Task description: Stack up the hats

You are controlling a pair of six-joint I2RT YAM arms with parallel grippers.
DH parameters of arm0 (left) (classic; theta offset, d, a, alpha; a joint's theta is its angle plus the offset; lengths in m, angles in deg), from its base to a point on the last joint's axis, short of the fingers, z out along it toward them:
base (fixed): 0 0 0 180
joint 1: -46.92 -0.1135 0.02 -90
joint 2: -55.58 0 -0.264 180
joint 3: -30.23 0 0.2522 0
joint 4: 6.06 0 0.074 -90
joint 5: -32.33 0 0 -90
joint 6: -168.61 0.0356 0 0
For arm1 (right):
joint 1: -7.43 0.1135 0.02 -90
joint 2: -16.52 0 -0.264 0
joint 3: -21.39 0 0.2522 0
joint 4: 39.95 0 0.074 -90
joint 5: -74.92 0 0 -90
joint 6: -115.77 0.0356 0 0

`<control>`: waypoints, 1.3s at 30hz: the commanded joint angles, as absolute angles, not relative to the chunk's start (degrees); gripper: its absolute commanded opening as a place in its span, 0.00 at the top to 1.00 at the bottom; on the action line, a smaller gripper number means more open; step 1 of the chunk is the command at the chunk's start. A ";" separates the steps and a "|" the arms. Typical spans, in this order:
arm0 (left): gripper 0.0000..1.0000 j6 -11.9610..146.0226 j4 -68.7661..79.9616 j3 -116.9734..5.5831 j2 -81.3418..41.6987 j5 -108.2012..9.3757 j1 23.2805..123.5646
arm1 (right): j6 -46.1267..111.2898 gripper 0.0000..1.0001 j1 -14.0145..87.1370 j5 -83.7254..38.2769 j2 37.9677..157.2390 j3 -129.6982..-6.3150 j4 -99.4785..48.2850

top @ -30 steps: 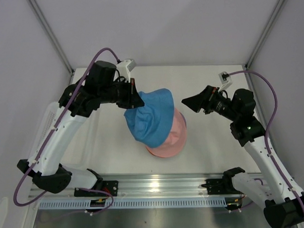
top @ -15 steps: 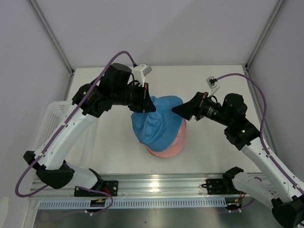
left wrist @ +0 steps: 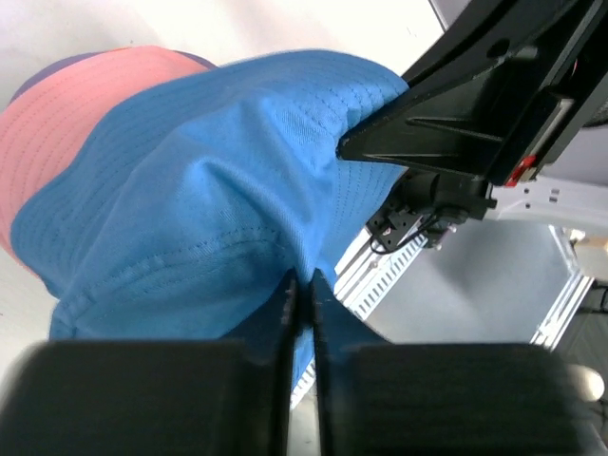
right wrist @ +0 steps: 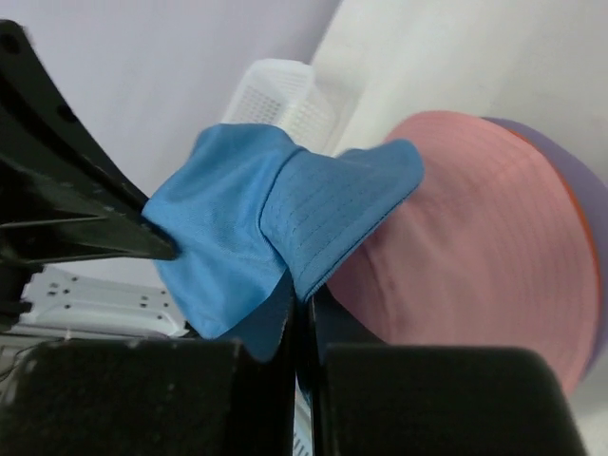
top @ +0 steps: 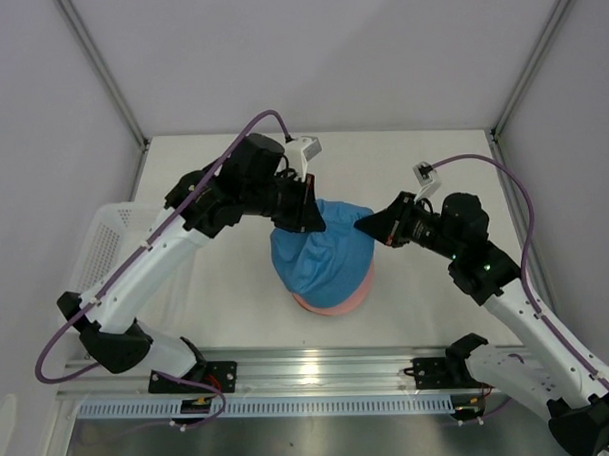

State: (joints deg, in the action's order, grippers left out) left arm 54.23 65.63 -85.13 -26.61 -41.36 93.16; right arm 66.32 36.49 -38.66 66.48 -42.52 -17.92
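The sky-blue hat (top: 320, 252) is draped over the light pink hat (top: 334, 299) at the table's middle. My left gripper (top: 312, 220) is shut on the blue hat's far-left edge; in the left wrist view the cloth (left wrist: 209, 190) runs between the closed fingertips of that gripper (left wrist: 302, 282). My right gripper (top: 366, 226) is shut on the blue hat's brim (right wrist: 332, 204) on the right side, where the brim's edge enters the tips of that gripper (right wrist: 306, 296). The pink hat (right wrist: 475, 247) sits on a lavender hat (right wrist: 581, 176), of which only a sliver shows.
A white mesh basket (top: 100, 245) stands at the table's left edge, under the left arm. The metal rail (top: 310, 373) with both arm bases runs along the near edge. Walls close in the back and sides.
My left arm has carried the blue hat rightwards and over the pink hat. The right gripper, open earlier, has moved in from the right and shut on the blue brim.
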 commanded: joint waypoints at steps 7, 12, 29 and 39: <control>0.16 52.95 65.88 -85.21 -24.31 -52.56 94.12 | 58.30 1.00 36.79 -24.40 60.82 -41.69 -4.66; 0.00 50.75 66.85 -83.55 -20.53 -56.71 90.44 | 58.90 1.00 36.35 -22.64 59.33 -36.06 -7.73; 0.02 34.49 43.04 -48.84 -11.73 -50.92 80.85 | 65.49 1.00 33.71 -20.79 55.64 -18.56 -15.92; 0.41 26.76 30.65 -39.52 -12.36 -46.42 80.06 | 65.14 0.98 33.45 -21.41 55.02 -19.62 -15.73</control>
